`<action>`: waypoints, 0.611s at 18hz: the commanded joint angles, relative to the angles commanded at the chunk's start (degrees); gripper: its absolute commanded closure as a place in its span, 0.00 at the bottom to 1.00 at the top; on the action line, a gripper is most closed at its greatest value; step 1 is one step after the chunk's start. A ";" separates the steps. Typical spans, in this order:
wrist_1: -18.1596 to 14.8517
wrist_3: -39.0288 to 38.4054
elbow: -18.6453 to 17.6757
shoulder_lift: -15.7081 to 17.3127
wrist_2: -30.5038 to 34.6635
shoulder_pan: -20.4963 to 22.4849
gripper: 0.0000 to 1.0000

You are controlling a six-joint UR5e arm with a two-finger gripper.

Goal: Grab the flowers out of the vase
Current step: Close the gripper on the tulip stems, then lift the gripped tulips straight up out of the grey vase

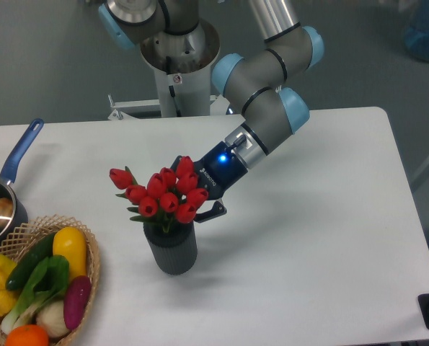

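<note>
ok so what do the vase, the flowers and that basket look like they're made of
Vase: dark grey, matte, ribbed side; probably plastic or ceramic, can't tell which. Flowers: uniformly red buds of identical shape, so likely artificial, fabric or plastic. Basket: woven tan strands, looks like wicker.
</note>
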 joint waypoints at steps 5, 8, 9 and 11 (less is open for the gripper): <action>0.00 -0.09 0.00 -0.09 -1.13 0.17 0.53; -0.09 -0.18 0.00 -0.09 -3.16 0.44 0.53; -0.09 -0.27 0.00 0.09 -3.16 0.53 0.53; 0.00 -0.97 0.17 0.61 -3.16 0.79 0.53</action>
